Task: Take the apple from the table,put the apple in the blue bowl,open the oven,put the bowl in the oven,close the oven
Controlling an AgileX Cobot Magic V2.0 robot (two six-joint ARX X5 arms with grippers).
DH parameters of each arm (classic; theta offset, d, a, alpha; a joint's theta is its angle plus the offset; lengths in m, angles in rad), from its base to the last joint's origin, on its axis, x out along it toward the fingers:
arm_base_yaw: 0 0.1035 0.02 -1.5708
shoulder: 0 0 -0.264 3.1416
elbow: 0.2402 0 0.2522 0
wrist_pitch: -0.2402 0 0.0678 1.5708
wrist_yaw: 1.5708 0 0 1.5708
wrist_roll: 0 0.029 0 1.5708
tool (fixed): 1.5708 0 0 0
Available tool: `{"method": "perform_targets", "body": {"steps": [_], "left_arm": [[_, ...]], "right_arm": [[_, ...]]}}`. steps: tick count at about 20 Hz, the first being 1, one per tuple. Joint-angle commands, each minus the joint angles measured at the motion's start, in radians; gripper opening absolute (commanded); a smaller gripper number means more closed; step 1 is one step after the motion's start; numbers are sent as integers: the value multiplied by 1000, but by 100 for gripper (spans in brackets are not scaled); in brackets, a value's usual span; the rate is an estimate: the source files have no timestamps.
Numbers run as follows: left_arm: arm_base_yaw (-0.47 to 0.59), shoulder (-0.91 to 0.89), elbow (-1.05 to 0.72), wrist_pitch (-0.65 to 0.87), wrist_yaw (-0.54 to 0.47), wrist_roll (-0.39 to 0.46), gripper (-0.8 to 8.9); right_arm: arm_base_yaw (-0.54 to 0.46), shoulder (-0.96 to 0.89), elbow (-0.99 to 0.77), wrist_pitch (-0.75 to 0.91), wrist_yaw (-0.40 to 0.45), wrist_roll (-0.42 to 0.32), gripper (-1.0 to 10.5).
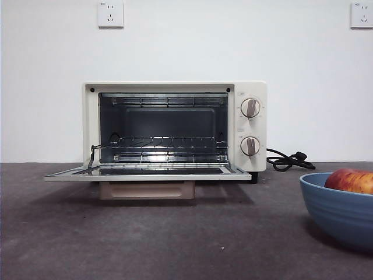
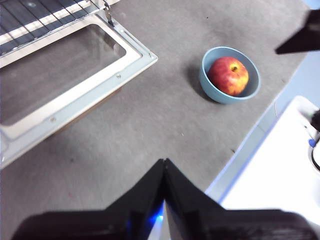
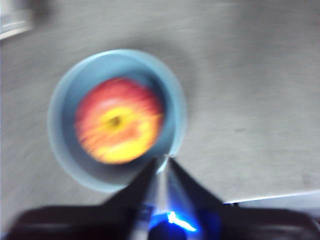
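Note:
The oven (image 1: 250, 96) stands at the back of the table (image 1: 175, 239) with its door (image 1: 145, 173) folded down flat; the wire rack (image 1: 169, 143) inside is bare. To its right, at the picture's edge, the apple (image 1: 351, 180) lies inside the blue bowl (image 1: 338, 210). My left gripper (image 2: 164, 162) is shut and holds nothing, hovering over bare table between the open door (image 2: 75, 100) and the bowl (image 2: 217, 92) with the apple (image 2: 228, 75). My right gripper (image 3: 165, 159) is shut and hangs above the bowl's rim (image 3: 60, 145); the apple (image 3: 119, 120) shows blurred below it.
A black power cord (image 1: 287, 160) lies behind the oven on the right. Two wall sockets (image 1: 111, 14) sit high on the white wall. A white surface (image 2: 280, 175) borders the table past its edge. A dark tip of the other arm (image 2: 302, 37) shows above the bowl.

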Motion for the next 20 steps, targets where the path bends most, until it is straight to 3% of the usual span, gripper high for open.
{"method": "perform_targets", "body": {"steps": [1,12,20], "left_arm": [[2,-35,-2,-35,0,15,-6],[2,-48,-2,-105,0,29,-6],[2,-49,-2,-143,0,37,-6]], "right_arm": [[-17,14,-6,-4,8,28,329],[-22,201,-8,48,60,-29,280],[-133,359,-8,137,-5,-106,272]]}}
